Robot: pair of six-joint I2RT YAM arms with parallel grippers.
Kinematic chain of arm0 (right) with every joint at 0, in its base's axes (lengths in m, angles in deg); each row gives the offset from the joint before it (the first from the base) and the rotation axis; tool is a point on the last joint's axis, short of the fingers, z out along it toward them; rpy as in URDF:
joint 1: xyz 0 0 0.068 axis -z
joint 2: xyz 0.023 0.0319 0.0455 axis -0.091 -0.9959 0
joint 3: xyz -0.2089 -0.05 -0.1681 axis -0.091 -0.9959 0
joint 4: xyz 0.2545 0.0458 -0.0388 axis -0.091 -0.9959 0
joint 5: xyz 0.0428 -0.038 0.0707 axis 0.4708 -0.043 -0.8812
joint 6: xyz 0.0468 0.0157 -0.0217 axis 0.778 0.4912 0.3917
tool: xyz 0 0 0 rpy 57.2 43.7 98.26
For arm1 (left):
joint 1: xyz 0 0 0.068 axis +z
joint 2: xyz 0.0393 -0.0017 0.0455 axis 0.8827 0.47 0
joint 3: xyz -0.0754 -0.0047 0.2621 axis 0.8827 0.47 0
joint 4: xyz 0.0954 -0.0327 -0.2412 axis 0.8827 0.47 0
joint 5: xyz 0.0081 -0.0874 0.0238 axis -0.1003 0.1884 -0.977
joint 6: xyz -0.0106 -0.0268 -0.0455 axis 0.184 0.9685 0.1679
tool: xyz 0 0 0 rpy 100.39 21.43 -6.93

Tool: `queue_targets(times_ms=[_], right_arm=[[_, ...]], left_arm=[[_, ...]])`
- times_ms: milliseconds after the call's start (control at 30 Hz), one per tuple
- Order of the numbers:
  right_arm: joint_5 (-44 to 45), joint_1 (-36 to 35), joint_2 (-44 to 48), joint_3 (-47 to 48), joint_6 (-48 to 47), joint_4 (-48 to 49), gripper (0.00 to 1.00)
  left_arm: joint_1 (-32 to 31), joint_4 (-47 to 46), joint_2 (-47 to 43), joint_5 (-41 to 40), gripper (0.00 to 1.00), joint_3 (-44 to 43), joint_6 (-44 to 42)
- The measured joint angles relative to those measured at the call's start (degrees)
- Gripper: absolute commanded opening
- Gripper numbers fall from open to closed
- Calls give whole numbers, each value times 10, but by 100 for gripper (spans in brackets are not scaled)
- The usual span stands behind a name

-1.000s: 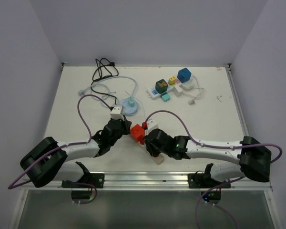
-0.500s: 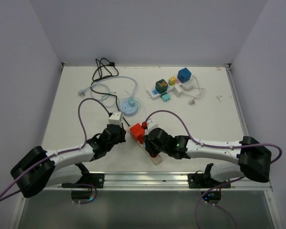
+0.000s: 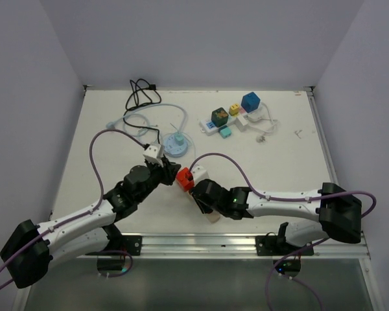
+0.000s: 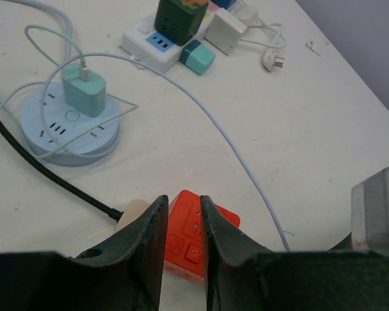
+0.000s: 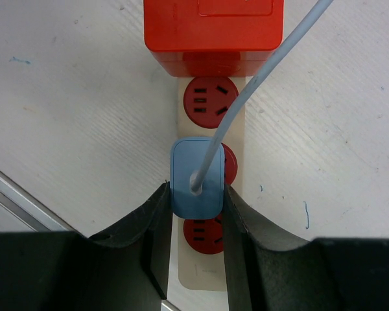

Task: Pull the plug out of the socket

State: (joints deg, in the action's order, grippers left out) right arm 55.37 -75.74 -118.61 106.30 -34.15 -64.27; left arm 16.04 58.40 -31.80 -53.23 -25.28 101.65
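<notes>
A round pale-blue socket hub (image 4: 68, 126) lies on the desk (image 3: 292, 162) with a teal charger (image 4: 84, 91) plugged upright into it. A black cable (image 3: 140, 94) coils at the far edge. Farther right, a white power strip (image 4: 146, 45) carries cube adapters: dark green (image 3: 220, 116), yellow (image 3: 234, 109) and blue (image 3: 250, 102) — a teal cube (image 4: 198, 56) lies just beside it.

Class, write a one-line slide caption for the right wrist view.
Right gripper clamps blue plug seated in cream power strip.
</notes>
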Motion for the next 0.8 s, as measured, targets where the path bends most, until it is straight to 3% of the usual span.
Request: queue_targets(times_ms=[300,633,733,800], right_arm=[[-3,0,0,0,0,2,0],[-89,52,23,-24,7,28,0],[-65,38,18,-18,0,19,0],[-4,0,-7,10,-9,-7,0]], left_arm=[[-1,-97,95,99,18,37,-11],[-6,-200,148,106,11,66,21],[-8,-215,158,101,11,68,29],[-12,-224,164,93,10,70,35]])
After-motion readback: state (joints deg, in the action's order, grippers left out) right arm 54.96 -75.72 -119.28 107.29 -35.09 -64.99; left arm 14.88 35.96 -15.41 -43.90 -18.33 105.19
